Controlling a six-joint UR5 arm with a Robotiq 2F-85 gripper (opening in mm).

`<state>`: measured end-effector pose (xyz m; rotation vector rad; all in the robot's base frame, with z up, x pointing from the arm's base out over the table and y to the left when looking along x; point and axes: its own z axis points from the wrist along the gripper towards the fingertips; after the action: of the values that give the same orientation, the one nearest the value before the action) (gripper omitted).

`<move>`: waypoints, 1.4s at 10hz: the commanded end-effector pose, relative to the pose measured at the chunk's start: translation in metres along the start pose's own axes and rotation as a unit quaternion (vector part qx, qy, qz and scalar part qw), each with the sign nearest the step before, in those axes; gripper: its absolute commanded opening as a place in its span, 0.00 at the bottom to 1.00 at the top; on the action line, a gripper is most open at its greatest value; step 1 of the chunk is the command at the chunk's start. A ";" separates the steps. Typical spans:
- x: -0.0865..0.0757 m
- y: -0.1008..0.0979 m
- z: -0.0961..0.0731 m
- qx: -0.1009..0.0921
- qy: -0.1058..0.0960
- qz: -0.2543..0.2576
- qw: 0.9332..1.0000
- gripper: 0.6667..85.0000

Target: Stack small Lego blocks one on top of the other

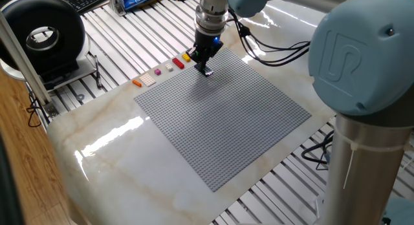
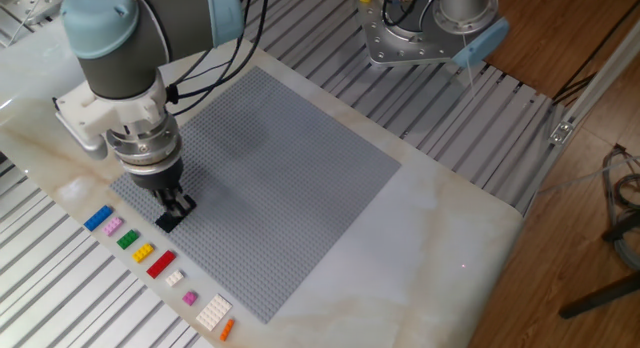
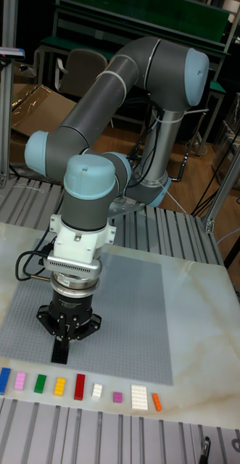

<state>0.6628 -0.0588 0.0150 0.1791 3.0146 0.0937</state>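
- The black two-finger tool (image 3: pixel 61 353) points straight down at the large grey studded baseplate (image 2: pixel 300 178), near its edge; its fingers are drawn together, and whether anything sits between them I cannot tell.
- The small plastic Lego blocks (image 3: pixel 79 386) lie in a row on the pale marble surface (image 1: pixel 129 167), just beside that baseplate edge: blue (image 2: pixel 97 219), pink, green, yellow, red (image 2: pixel 160 264), white, orange.

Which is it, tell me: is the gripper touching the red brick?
Apart. The tall fixed view shows the gripper above the baseplate, with grey studs between it and the red brick.
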 end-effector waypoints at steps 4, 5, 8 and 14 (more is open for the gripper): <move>-0.019 -0.007 0.005 0.009 -0.017 0.006 1.000 0.00; -0.022 -0.007 0.011 0.006 -0.021 0.005 1.000 0.00; -0.024 -0.009 0.022 0.010 -0.027 0.002 1.000 0.00; -0.011 -0.002 0.020 0.004 -0.018 0.019 1.000 0.00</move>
<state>0.6740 -0.0671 0.0007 0.1952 2.9856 0.0727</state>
